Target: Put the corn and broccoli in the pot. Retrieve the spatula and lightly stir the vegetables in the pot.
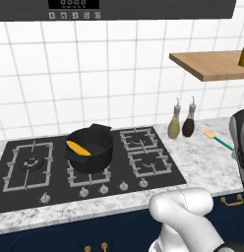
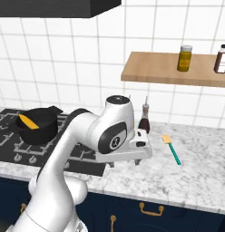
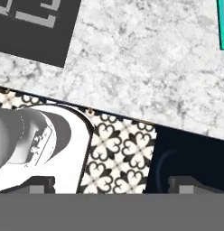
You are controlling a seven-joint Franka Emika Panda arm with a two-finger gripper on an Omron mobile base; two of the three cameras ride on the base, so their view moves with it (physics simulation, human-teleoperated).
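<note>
The black pot [image 1: 89,147] [image 2: 38,126] stands on the stove's middle front burner. The yellow-orange corn [image 1: 78,147] [image 2: 27,121] lies inside it against the left wall. The broccoli is hidden. On the marble counter to the right of the stove lies the spatula [image 1: 217,139] [image 2: 172,147], teal handle toward the front and yellowish blade toward the wall. Its handle tip [image 3: 221,25] shows in the hand view. My gripper [image 2: 124,162] [image 3: 114,185] hangs over the counter's front edge between stove and spatula, pointing down. It is open and holds nothing.
Two bottles [image 1: 180,123] stand near the wall between stove and spatula; the dark one [image 2: 144,120] is just behind my hand. A wooden shelf [image 2: 173,68] with jars [image 2: 185,58] hangs above. Below the counter edge are dark cabinets [image 3: 190,153] and patterned floor [image 3: 118,153].
</note>
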